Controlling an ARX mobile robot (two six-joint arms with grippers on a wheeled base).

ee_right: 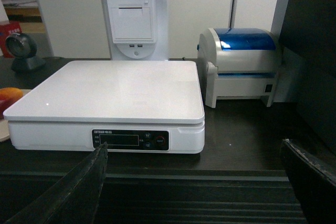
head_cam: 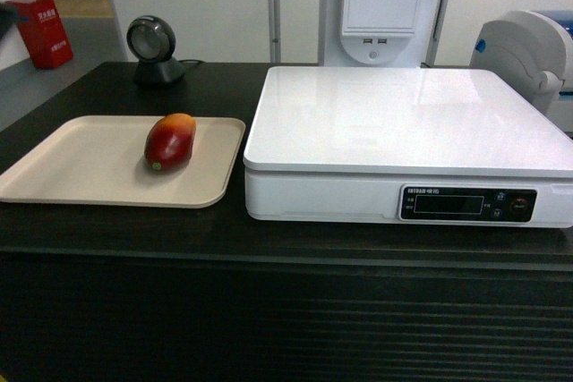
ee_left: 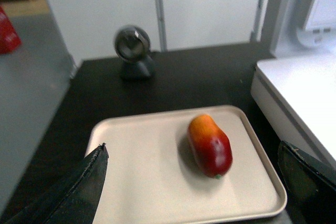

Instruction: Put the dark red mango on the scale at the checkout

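The dark red mango [head_cam: 169, 140] [ee_left: 209, 145] lies on a flat beige tray [head_cam: 81, 167] [ee_left: 147, 182] on the left of the dark checkout counter [head_cam: 269, 239]. The white scale [head_cam: 407, 123] [ee_right: 115, 90] stands to the tray's right, its dark display strip facing me. Neither arm shows in the head view. In the left wrist view my left gripper [ee_left: 191, 171] is open in front of the tray, the mango ahead between the two dark fingers. My right gripper [ee_right: 194, 177] is open in front of the counter's ribbed front, empty, short of the scale.
A round black barcode scanner [head_cam: 154, 49] [ee_left: 134, 51] stands behind the tray. A white and blue label printer [ee_right: 242, 64] sits right of the scale, and a white receipt terminal [head_cam: 383, 6] rises behind it. A red box [head_cam: 43, 31] is far left.
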